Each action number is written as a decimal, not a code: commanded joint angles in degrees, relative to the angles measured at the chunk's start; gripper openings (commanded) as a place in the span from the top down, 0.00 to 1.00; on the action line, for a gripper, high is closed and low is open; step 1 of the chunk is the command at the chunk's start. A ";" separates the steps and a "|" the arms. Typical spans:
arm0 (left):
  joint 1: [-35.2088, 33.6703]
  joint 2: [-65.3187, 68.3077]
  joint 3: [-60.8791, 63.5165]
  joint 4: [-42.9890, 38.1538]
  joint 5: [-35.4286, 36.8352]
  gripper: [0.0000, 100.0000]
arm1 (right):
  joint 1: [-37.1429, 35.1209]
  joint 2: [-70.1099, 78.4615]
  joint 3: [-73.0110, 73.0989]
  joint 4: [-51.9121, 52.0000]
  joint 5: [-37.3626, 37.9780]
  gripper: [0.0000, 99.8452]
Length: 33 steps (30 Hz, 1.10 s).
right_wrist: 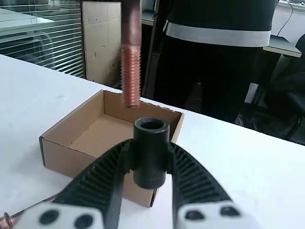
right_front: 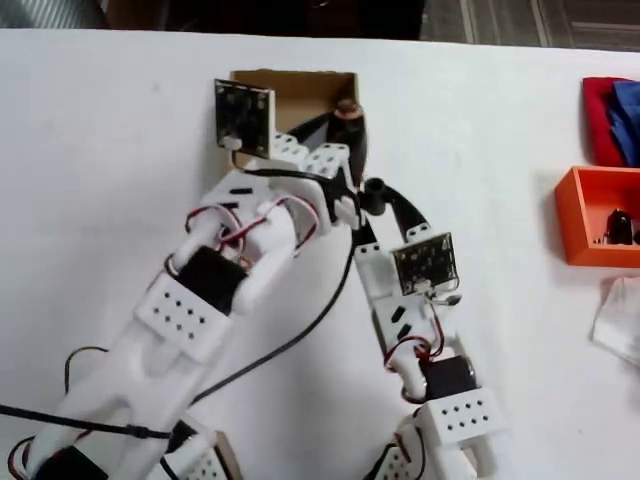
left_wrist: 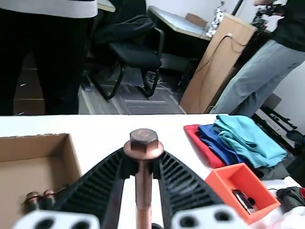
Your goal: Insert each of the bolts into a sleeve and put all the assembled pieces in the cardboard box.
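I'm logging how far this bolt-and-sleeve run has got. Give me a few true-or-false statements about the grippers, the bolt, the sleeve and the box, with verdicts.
1. The left gripper holds the copper bolt just below its head. True.
2. The copper bolt is already seated in the black sleeve. False: its threaded end hangs above the sleeve's opening, not in it.
3. The right gripper holds the black sleeve upright, opening up. True.
4. The cardboard box holds nothing. False: the left wrist view shows copper-headed pieces lying in one corner of it.
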 commanded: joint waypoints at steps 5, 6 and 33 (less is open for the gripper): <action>0.88 1.93 -2.59 -1.76 0.44 0.97 | -0.31 0.13 -0.53 -1.54 0.44 0.98; 0.97 2.73 -2.59 -1.85 0.44 0.97 | -0.31 0.13 -0.53 -1.54 0.44 0.98; 3.25 5.63 1.27 -1.93 0.44 0.97 | -0.04 0.04 -0.35 -1.54 0.35 0.98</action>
